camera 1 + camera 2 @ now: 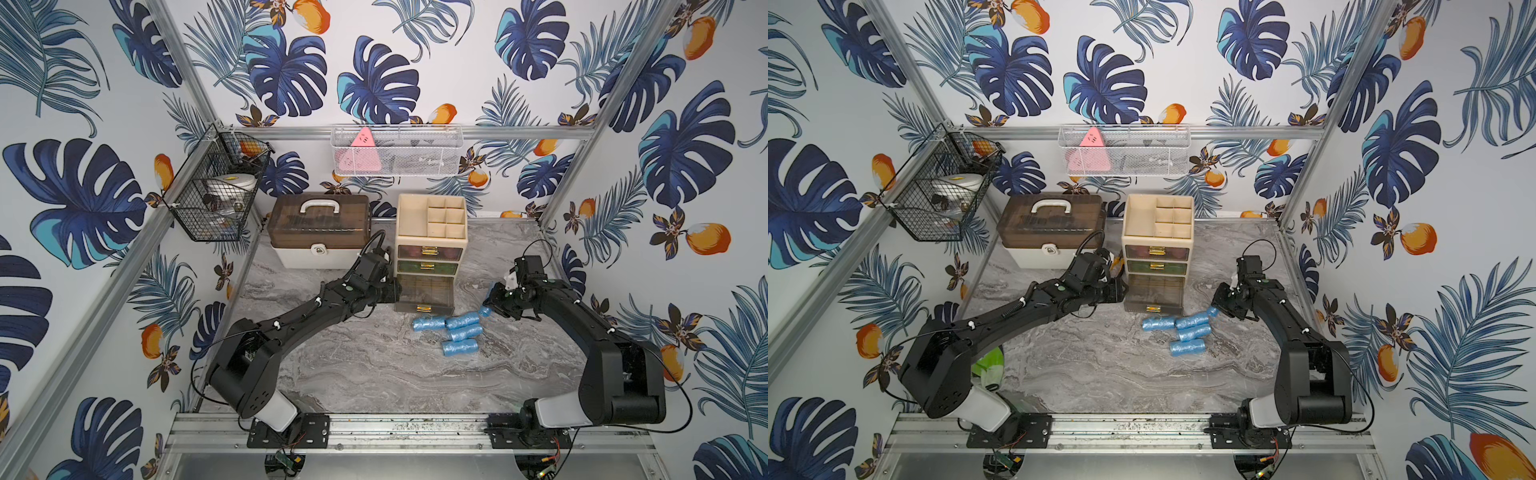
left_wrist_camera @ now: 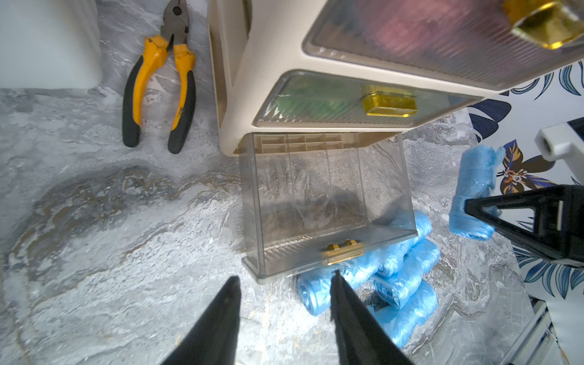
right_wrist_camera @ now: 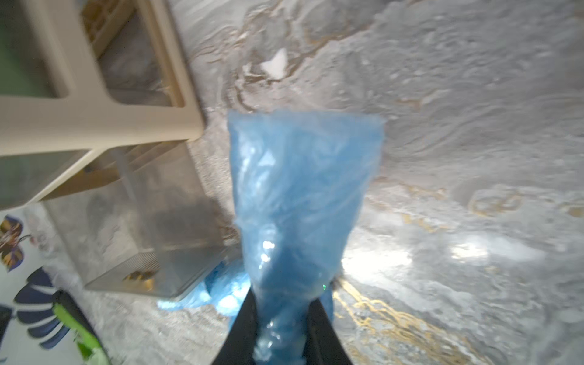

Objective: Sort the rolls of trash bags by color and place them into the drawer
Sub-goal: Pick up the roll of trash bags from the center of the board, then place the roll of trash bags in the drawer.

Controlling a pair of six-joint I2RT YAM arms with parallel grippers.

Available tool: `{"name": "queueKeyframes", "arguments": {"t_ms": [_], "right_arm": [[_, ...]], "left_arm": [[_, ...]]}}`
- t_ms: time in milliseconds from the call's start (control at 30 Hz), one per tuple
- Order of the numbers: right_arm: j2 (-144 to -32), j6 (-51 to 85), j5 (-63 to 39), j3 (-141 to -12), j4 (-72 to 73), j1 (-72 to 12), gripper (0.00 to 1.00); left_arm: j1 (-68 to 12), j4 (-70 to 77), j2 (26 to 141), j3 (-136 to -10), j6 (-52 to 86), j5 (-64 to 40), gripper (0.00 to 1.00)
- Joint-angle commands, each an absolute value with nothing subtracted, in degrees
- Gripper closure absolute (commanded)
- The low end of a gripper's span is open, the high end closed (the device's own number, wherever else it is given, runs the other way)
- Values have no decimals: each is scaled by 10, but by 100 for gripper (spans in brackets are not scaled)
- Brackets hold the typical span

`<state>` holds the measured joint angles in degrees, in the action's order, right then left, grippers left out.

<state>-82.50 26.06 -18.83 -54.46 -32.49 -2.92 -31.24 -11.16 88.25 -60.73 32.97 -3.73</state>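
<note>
On the marble worktop (image 1: 374, 374), a beige drawer cabinet (image 1: 415, 216) stands at the middle of the back edge, its clear bottom drawer (image 1: 424, 291) pulled out. Four blue trash-bag rolls (image 1: 457, 332) lie clustered just in front of that drawer, right of the worktop's centre. The right gripper (image 3: 282, 298) is clamped on a fifth blue roll (image 3: 300, 196) just right of the cluster; the left gripper (image 2: 286, 275) hangs with jaws apart by the drawer's left side.
</note>
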Motion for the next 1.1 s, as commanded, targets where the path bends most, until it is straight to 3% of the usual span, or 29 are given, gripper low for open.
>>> {"name": "queueKeyframes", "arguments": {"t_ms": [0, 233, 1067], "right_arm": [[-824, 238, -284, -557, -301, -58, 85], [-847, 215, -302, -582, -272, -132, 87], [-930, 244, -188, -636, -214, -205, 81]], "left_arm": [[-303, -100, 864, -594, 338, -49, 49], [-287, -91, 842, -566, 348, -63, 50], [-269, -85, 840, -551, 348, -89, 51]]}}
